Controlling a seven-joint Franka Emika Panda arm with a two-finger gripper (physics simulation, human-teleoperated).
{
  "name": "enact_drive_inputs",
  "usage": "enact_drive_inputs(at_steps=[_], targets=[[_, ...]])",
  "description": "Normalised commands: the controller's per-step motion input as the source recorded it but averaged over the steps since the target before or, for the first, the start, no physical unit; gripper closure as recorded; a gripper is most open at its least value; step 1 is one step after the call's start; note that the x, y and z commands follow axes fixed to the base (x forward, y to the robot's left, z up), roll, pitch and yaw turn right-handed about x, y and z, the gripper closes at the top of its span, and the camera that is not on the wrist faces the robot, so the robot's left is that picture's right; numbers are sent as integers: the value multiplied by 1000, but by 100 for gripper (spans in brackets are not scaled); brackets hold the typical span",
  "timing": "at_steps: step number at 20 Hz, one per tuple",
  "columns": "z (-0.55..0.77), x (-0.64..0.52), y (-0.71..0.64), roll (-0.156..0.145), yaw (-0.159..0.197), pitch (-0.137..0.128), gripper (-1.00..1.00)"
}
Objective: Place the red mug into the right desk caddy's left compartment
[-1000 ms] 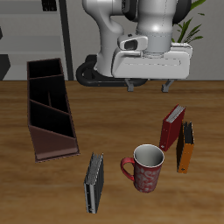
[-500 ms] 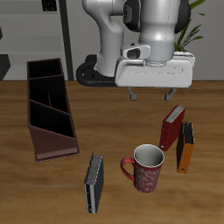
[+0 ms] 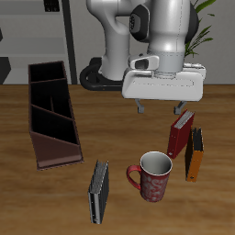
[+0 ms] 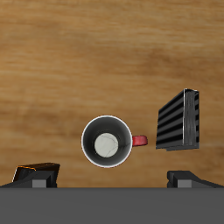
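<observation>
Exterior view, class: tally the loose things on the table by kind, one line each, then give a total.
Mugs: 1, the red mug
Desk caddies: 1, the left desk caddy
Books: 3, a red book, an orange book, a dark book
Total: 5

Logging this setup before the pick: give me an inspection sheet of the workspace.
Surface: wooden table, bare between items.
Job's things: red mug upright, apart from the gripper; desk caddy open-topped, compartments look empty.
Clutter: dark book beside the mug; red book and orange book upright.
Gripper: open, above the mug, holding nothing.
Cables: nothing seen.
Surroundings: plant, shelving behind.
</observation>
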Motion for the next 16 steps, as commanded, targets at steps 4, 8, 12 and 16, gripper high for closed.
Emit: enact_drive_inputs(at_steps=[4,8,12,16], targets=[[-162,146,77,0,8,23,-100],[-243,188,182,10,1,35,-100],[-104,58,116,18,0,14,-100],[-150,103,201,26,18,16,-100]])
